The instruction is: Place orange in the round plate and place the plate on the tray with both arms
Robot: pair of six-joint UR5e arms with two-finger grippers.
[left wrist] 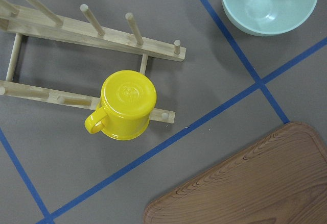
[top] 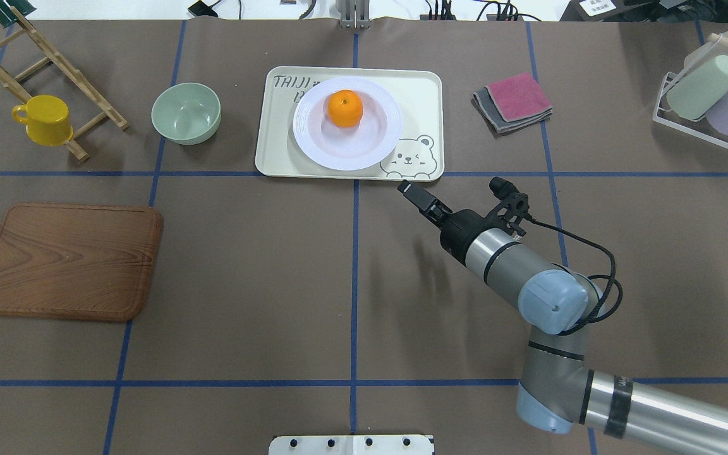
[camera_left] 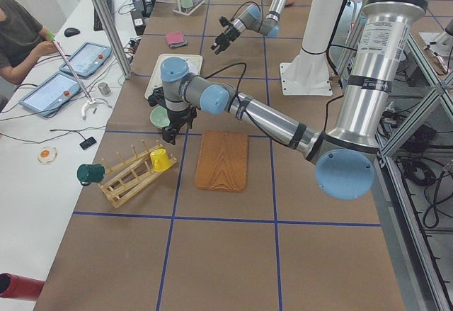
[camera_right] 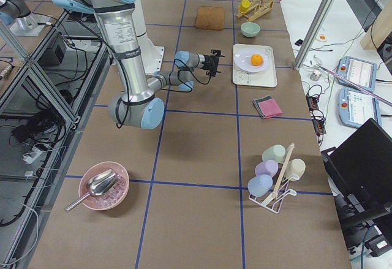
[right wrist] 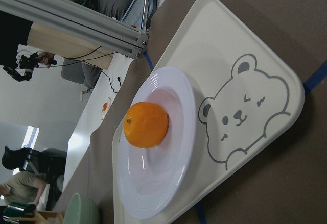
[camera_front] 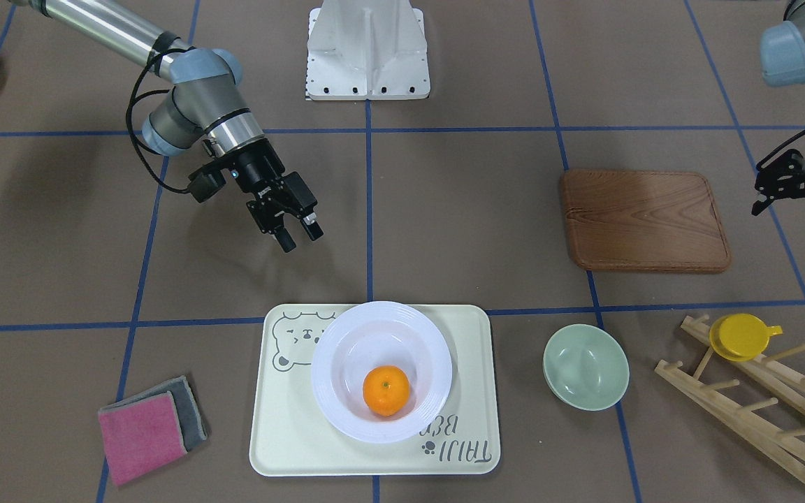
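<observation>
Closest to the right wrist camera is the bear-face corner of the tray (right wrist: 214, 40). Just past it the round plate (right wrist: 186, 106) sits flat on the tray with the orange (right wrist: 146, 125) resting in its well. So as far as I can tell both parts of the job are done: fruit in the plate, plate on the tray.

The right gripper (camera_front: 301, 237) hangs on the robot's side of the tray, apart from it. Its fingers are spread wide open with nothing between them. The left gripper (camera_front: 801, 192) is way off to the robot's left, above the spot between the wooden board (camera_front: 643, 220) and the rack with the yellow cup (camera_front: 741, 337). It's cut off at the frame edge, but its fingers stand wide open.

My guess for next: nothing to grab, just lift both arms clear without bumping the plate rim.

Orientation-wise, the orange's stem dimple faces up, and being round it has no real long axis. The plate opens upward. The tray's long side runs left to right across the table.
</observation>
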